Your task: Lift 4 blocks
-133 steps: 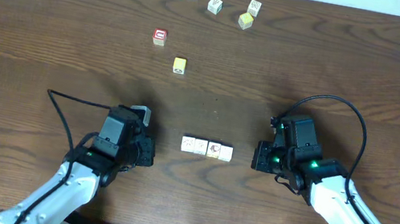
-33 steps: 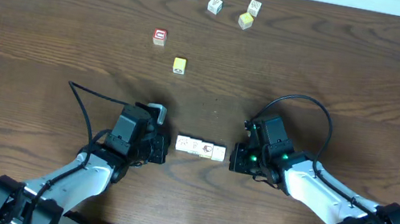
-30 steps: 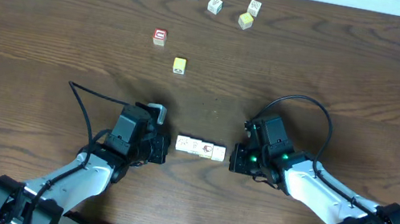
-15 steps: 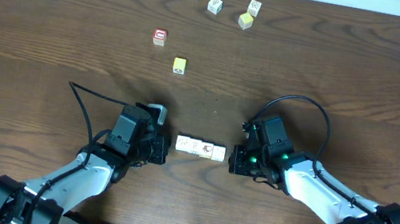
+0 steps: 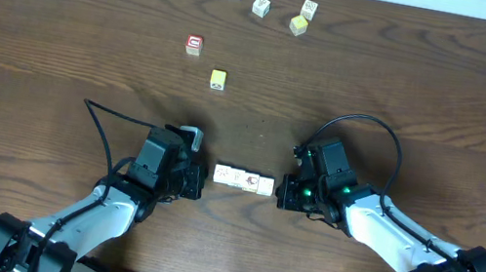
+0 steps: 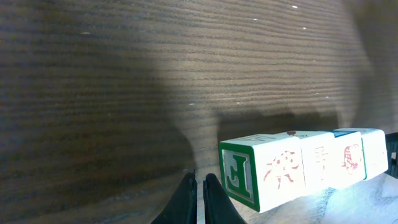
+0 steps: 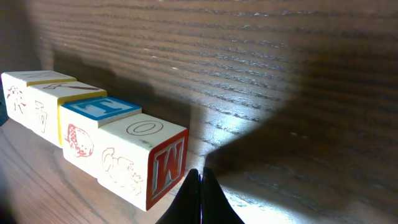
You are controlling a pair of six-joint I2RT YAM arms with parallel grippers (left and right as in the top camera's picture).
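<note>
Four cream blocks (image 5: pixel 244 180) lie in a tight row on the wooden table between my two grippers. In the left wrist view the row (image 6: pixel 298 167) ends in a green J face, and my left gripper (image 6: pixel 199 182) sits shut just beside that face with nothing between its fingers. In the right wrist view the row (image 7: pixel 93 146) ends in a red M face (image 7: pixel 168 165), and my right gripper (image 7: pixel 200 175) is shut with its tips at that face's lower edge. From overhead, the left gripper (image 5: pixel 204 176) and right gripper (image 5: pixel 279 192) flank the row's two ends.
A red cube (image 5: pixel 194 45) and a yellow cube (image 5: pixel 218 79) lie farther back on the left. At the far edge are three white cubes (image 5: pixel 261 6) and another yellow cube (image 5: pixel 298 25). Cables loop off both arms.
Since the earliest frame both arms have closed in on the row and the blocks have been pushed slightly left and tighter. Over the last second the right gripper edged slightly left.
</note>
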